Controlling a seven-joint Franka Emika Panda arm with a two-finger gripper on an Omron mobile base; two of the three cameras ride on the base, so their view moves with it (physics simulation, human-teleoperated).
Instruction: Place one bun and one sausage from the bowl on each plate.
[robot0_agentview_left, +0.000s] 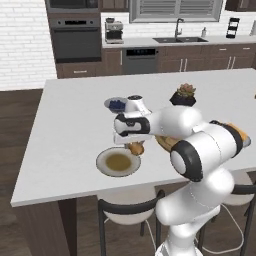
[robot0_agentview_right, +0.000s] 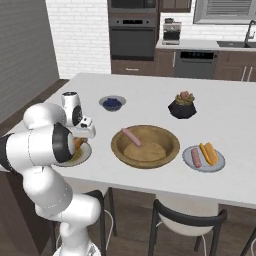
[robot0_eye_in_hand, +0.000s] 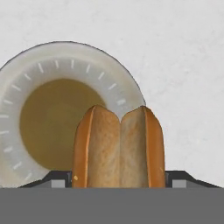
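A bun (robot0_eye_in_hand: 119, 148) is held in the gripper (robot0_eye_in_hand: 118, 183), jaws set wide on its two sides, split top facing the hand camera. It is carried just above the counter (robot0_agentview_left: 65, 130), at the far-right rim of the left plate (robot0_agentview_left: 118, 162). In the hand view that plate (robot0_eye_in_hand: 52, 109) lies beyond and to one side of the bun, so the bun is judged not yet centred over it. Nothing is seen on this plate; its tan middle is bare.

The bowl (robot0_agentview_right: 145, 145) sits mid-counter, between the two plates. One sausage (robot0_agentview_right: 132, 137) lies in it against the far-left wall. A paler rounded patch beside the sausage is just the bowl's flat inner floor.

The right plate (robot0_agentview_right: 203, 159) carries a sausage (robot0_agentview_right: 195, 158) and a bun (robot0_agentview_right: 209, 153) side by side, so that plate is judged finished.

The step in hand is taken to be delivery of the bun to the left plate. The wide side grip keeps the bun level and split-up, ready to be set flat. A short shift toward the plate's centre is probably needed before release, or the bun may land on the rim and tip off. The sausage in the bowl would then be left to fetch.

Berry bowl (robot0_agentview_right: 112, 103) and plant pot (robot0_agentview_right: 182, 106) stand further back, well apart from the work.
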